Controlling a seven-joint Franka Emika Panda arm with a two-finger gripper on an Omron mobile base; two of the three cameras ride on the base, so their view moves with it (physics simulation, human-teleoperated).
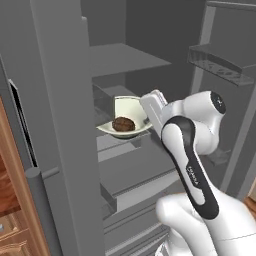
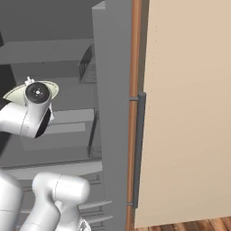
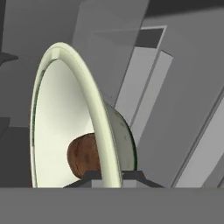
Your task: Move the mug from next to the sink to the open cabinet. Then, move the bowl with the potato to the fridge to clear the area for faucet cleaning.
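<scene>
The bowl (image 1: 131, 109), cream inside, hangs inside the open grey fridge (image 1: 127, 59), just over a middle shelf; I cannot tell whether it touches. The dark brown potato (image 1: 123, 124) lies in it. My gripper (image 1: 147, 121) is shut on the bowl's right rim. In the hand view the bowl (image 3: 65, 113) stands on edge with the potato (image 3: 82, 155) low inside, and the gripper (image 3: 112, 176) has one fingertip on each side of the rim. From the right base view the bowl's rim (image 2: 12, 94) peeks out behind my wrist. The mug, sink, faucet and open cabinet are out of view.
Grey shelves and drawers (image 1: 135, 175) sit below the bowl. The fridge door with clear bins (image 1: 220, 62) stands open at right. A fridge side wall (image 2: 113, 113) with a long grey bar handle (image 2: 140, 149) and a beige panel (image 2: 189, 113) lie to the right. Wooden cabinetry (image 1: 10, 210) is at left.
</scene>
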